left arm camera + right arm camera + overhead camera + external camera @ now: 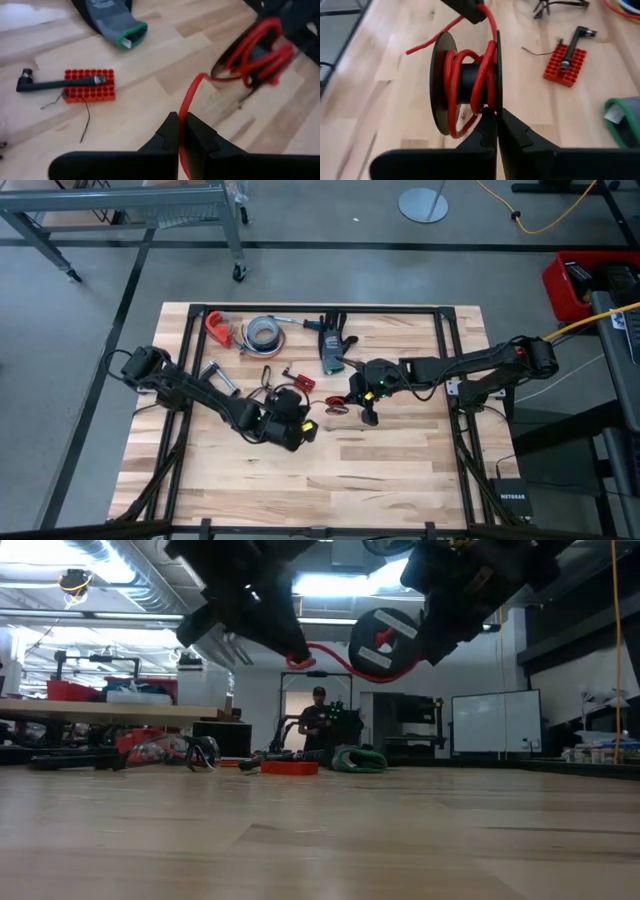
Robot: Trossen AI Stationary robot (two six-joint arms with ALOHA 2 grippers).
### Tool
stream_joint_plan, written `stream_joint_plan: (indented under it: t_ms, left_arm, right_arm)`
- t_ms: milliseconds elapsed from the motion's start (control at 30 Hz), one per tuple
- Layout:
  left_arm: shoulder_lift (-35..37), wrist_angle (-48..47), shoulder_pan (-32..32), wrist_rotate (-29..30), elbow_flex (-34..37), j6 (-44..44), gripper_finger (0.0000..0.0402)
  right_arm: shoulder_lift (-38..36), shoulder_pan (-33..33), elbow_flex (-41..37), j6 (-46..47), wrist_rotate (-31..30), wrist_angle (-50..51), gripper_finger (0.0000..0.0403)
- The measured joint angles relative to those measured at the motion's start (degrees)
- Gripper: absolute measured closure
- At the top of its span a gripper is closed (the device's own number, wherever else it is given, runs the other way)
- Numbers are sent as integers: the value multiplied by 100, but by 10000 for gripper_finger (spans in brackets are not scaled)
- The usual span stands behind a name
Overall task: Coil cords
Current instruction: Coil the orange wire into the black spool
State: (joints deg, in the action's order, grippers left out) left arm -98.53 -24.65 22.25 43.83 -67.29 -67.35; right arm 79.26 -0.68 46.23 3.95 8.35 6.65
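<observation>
- Cord (470,75), a thin red one, is partly wound on a black spool (442,82) held up above the table (400,470), near its middle; a free length runs from the spool across to the other arm
- Left end effector (179,131) has its fingers pressed together on the red cord, which rises out between the tips and curves toward the spool
- Right end effector (497,125) is closed on the edge of the spool's disc, holding it on its side so the core faces across
- To wind well, I judge the left arm should keep the cord lightly taut and guide each turn onto the core between the discs; slack could let loops spill over the rim, as one loop already hangs loose
- Red block (565,65) and a glove (117,22) lie on the table, well apart from the spool
</observation>
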Motion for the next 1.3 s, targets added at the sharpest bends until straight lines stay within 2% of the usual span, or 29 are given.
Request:
stream_joint_plan:
  t_ms: [333,767,1067,1300]
  left_arm:
    - [156,881,-56,-127,0,668,401]
    - [167,2190,-503,-172,0,1767,401]
    - [65,2676,-709,-412,0,1831,401]
    - [31,2713,-707,-381,0,1831,401]
  right_arm:
    - [0,-47,-1,252,-1187,116,400]
    - [85,-49,-1,587,-1421,-88,400]
    - [307,-47,1,1130,-1442,-1265,400]
    - [439,-43,-1,1545,-1779,-1869,400]
